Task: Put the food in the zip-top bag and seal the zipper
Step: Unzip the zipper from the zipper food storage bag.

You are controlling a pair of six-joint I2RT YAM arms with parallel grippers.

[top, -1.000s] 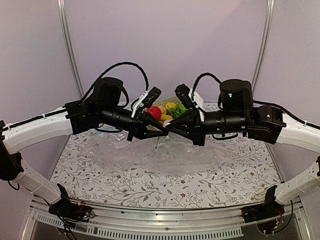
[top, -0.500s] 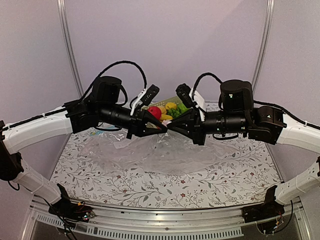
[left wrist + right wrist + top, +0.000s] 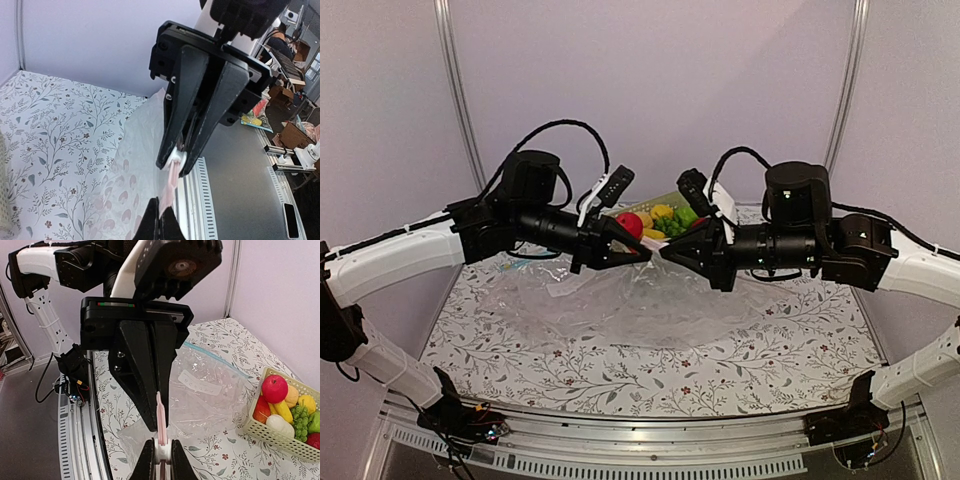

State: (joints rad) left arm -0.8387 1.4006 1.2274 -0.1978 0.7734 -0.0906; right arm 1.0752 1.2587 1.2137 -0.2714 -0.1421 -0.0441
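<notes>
Both grippers are now standing a little farther apart than a second ago, and the bag mouth between them is tenting off the floral-patterned table (image 3: 520,350). Working from the left: a second clear bag with a blue strip and white label (image 3: 220,375) is lying flat on the cloth below the left arm. The left gripper (image 3: 638,249) is clenching the thin pink zipper strip (image 3: 160,412), fingers closed flat on it. The large clear crinkly zip-top bag (image 3: 650,310) is hanging from that strip, with its body spreading over the table towards the near edge. Behind the meeting point, a pale yellow lattice basket (image 3: 260,432) is holding the glossy toy food: a red apple (image 3: 630,224), a yellow banana (image 3: 282,411), green grapes (image 3: 300,422) and a white oblong piece (image 3: 280,426) are showing, all apart from the bag. The small white slider (image 3: 176,158) is sitting on the strip just beside the left fingertips. The right gripper (image 3: 665,254) is pinching that slider, with its jaws tight on either side.
</notes>
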